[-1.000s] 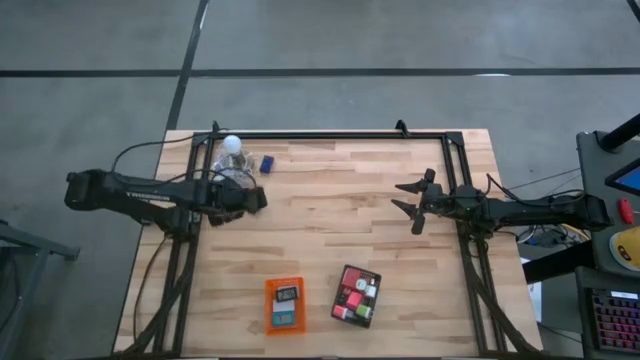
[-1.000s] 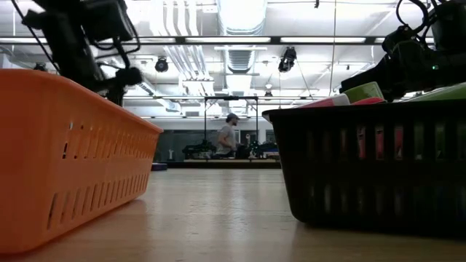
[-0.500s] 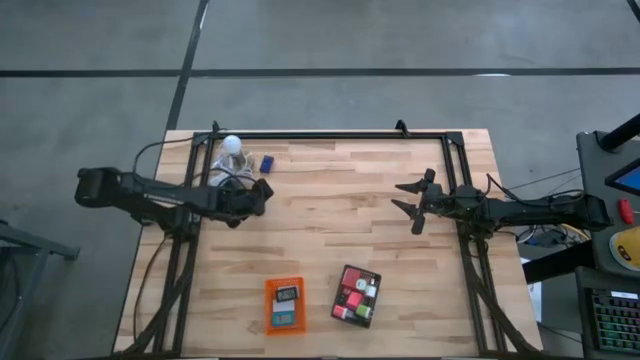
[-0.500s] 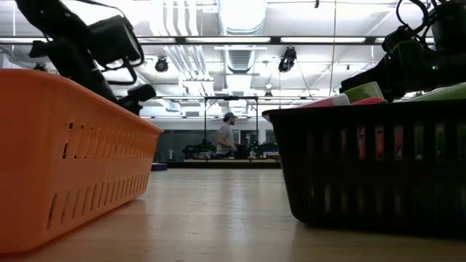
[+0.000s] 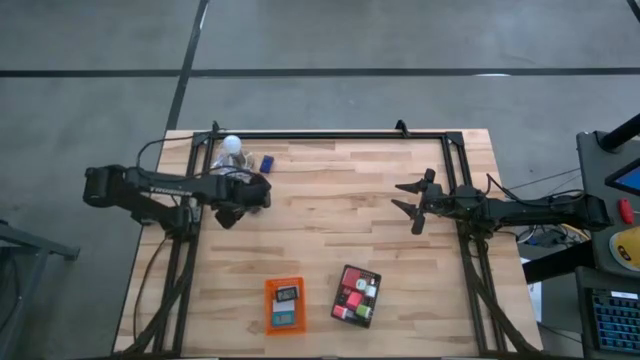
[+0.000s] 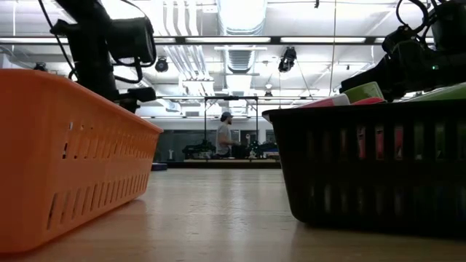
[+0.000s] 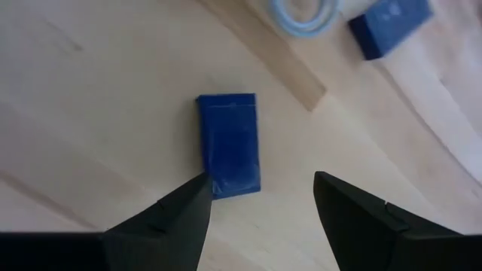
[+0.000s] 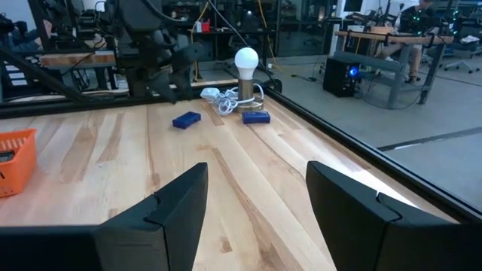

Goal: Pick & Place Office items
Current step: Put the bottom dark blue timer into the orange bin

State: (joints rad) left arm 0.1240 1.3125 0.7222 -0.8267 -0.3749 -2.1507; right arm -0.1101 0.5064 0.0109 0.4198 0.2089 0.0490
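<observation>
High view: left end effector (image 5: 258, 192), open, now nearer blue block (image 7: 230, 144).

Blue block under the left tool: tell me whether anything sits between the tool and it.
Nothing visible does. The left tool hangs open just above the blue block, which lies flat on bare wood table. A second blue block and a pale ring lie off to one side, clear of the descent.

dark blue block (image 7: 230, 144) flat on wood, second blue block (image 7: 390, 25) nearby
</observation>
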